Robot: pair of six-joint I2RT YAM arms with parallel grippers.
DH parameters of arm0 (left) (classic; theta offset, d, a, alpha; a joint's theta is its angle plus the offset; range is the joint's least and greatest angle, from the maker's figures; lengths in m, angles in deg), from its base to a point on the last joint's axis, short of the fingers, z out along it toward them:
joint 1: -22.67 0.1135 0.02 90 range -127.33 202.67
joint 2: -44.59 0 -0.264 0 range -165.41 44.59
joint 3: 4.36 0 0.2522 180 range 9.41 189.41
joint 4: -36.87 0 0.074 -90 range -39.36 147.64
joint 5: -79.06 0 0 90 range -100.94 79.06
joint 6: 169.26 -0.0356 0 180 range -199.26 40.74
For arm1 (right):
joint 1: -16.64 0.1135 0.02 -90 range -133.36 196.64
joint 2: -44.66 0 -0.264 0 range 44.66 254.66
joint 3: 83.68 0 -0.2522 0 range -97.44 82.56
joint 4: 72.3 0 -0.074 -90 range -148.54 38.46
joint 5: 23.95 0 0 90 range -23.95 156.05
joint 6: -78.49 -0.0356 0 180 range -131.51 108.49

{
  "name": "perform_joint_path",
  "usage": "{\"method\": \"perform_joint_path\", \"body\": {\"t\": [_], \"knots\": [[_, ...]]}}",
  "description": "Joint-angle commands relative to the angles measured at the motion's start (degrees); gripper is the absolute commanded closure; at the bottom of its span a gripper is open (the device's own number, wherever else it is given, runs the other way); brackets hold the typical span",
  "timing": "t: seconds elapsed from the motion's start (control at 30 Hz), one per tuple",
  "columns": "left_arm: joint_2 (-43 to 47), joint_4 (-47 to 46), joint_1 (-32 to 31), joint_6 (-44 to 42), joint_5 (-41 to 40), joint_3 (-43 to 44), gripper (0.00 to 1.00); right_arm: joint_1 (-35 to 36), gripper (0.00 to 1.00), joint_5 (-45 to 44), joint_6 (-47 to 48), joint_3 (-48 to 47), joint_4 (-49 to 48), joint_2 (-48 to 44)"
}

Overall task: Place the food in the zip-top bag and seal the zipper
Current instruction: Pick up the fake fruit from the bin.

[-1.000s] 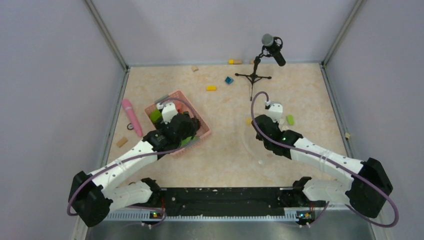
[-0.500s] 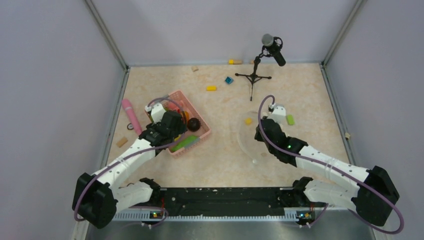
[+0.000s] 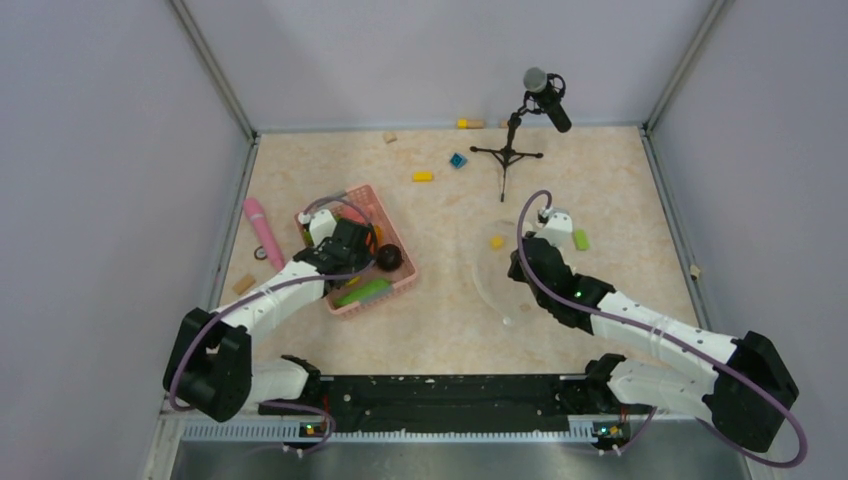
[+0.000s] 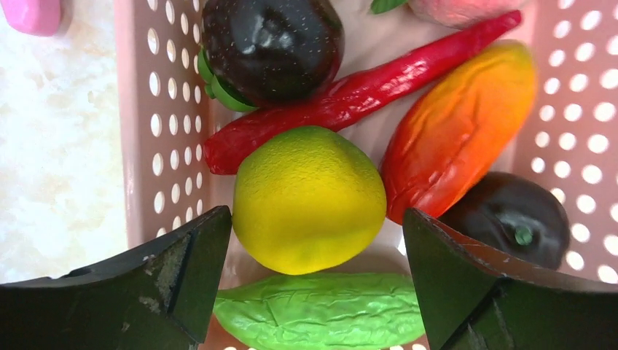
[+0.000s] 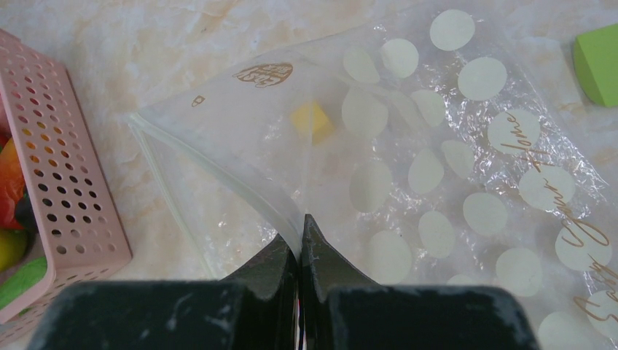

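The left arm dips into the pink basket (image 4: 167,109), left tool (image 4: 317,233) spread wide astride the yellow lemon (image 4: 310,189). The right arm stretches forward low over the table (image 3: 440,330), right tool (image 5: 300,227) pinching the zip-top bag (image 5: 437,182) by its edge.

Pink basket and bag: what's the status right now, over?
Left gripper open over the lemon in the pink basket. Right gripper shut on the zip-top bag. Red chili crowding the lemon.

The table (image 3: 450,335) bears pink basket (image 5: 65,182), zip-top bag (image 5: 437,146), pink stick (image 3: 263,233), scattered blocks (image 3: 423,177) (one perhaps wooden).
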Motion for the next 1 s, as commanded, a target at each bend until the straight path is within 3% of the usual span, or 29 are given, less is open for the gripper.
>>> {"method": "perform_joint_path", "body": {"t": [0.0,0.23,0.7,0.8,0.87,0.97], "knots": [[-2.8,-0.7,0.9,0.8,0.4,2.0,0.09,0.0,1.0,-1.5,-2.3,-0.2,-1.2,-0.3],[-4.7,-1.7,1.2,0.3,1.8,2.4,0.19,0.0,1.0,-1.2,-2.2,-0.2,-1.4,0.2],[3.5,1.3,1.2,-2.7,5.5,3.5,0.68,0.0,1.0,1.1,-1.7,0.2,-1.3,-0.2],[8.2,0.9,1.1,-5.5,10.6,4.0,0.79,0.0,1.0,2.8,-1.5,-0.1,-0.9,-0.5],[12.1,-2.0,1.0,-7.9,15.3,2.5,0.82,0.0,1.0,3.6,-1.5,-0.4,-0.6,-0.6],[17.8,-11.0,0.9,-13.1,27.9,-0.7,0.85,0.0,1.0,4.4,-1.9,-0.7,0.2,-0.8]]}}
